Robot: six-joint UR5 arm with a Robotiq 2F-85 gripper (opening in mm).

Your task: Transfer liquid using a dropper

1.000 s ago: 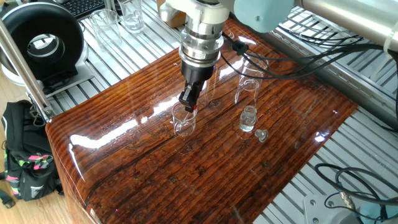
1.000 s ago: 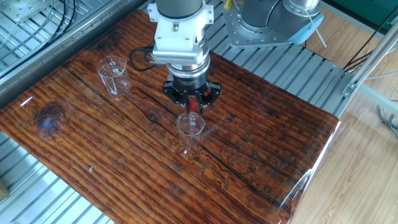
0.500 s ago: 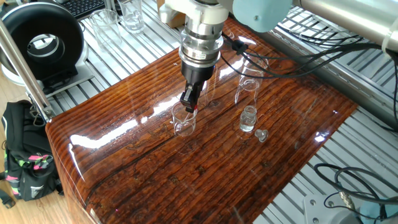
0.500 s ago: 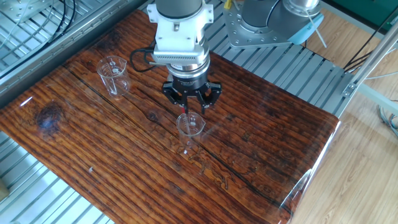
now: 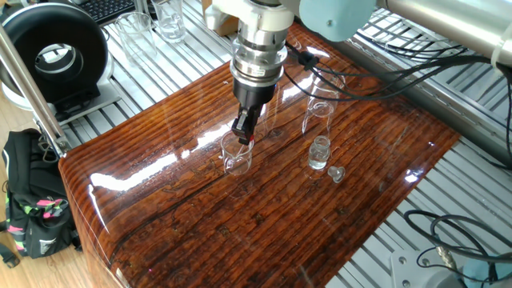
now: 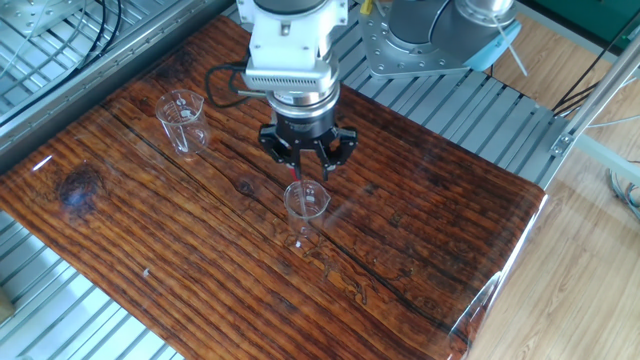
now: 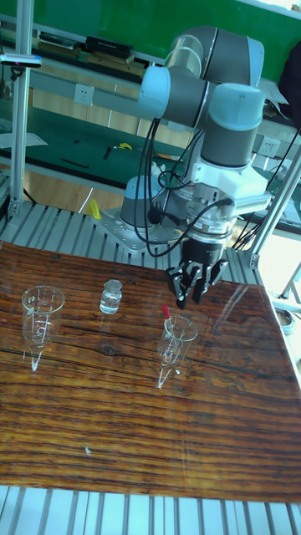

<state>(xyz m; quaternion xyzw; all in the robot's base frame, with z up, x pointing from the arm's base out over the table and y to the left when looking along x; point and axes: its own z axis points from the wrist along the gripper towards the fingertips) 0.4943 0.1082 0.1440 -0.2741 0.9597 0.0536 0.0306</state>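
Observation:
The dropper stands tilted in a clear glass beaker (image 7: 177,338) at the middle of the wooden table, its red bulb (image 7: 165,311) sticking out above the rim. The bulb also shows as a red spot (image 5: 250,142) in one fixed view. My gripper (image 7: 194,291) hangs just above the bulb, open, with its fingers spread and nothing between them. In the other fixed view the gripper (image 6: 304,168) sits directly over the same beaker (image 6: 306,203). Clear liquid is visible in the small glass bottle.
A second beaker stands on the table away from the first one (image 7: 40,316). A small glass bottle (image 5: 318,152) and its loose stopper (image 5: 337,173) sit beside each other. Metal slats and cables ring the table (image 5: 240,224).
The gripper was shut on the red bulb a second ago. It has opened and let go of the dropper in the beaker.

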